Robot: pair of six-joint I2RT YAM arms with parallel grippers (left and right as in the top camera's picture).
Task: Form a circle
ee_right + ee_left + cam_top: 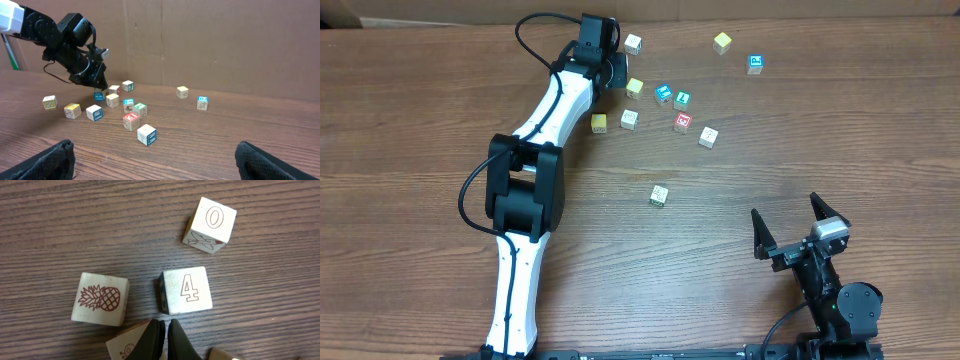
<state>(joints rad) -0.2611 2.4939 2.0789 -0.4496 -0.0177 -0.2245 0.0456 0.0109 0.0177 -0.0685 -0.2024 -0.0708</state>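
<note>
Near the desk's (pixel 840 130) far edge the left fingers (pixel 156 339) are clenched, empty, among scattered blocks (pixel 682 122); the right fingers (pixel 761 235) are released near the front edge.

Bottom edge crops a cube (pixel 124 345) behind the left tool (pixel 163 326)

In the left wrist view, three cream cubes carry prints in brown outline. The 4 cube (pixel 187 290), near the middle, has the numeral "4" on its top face. The 0 cube (pixel 212 222), above and to its right, has "0" on top, which could also be a letter O, and an airplane drawing on the side face below. The pineapple cube (pixel 100 299) bears a pineapple picture. Marks on cubes in the other views are too small to read.
</note>
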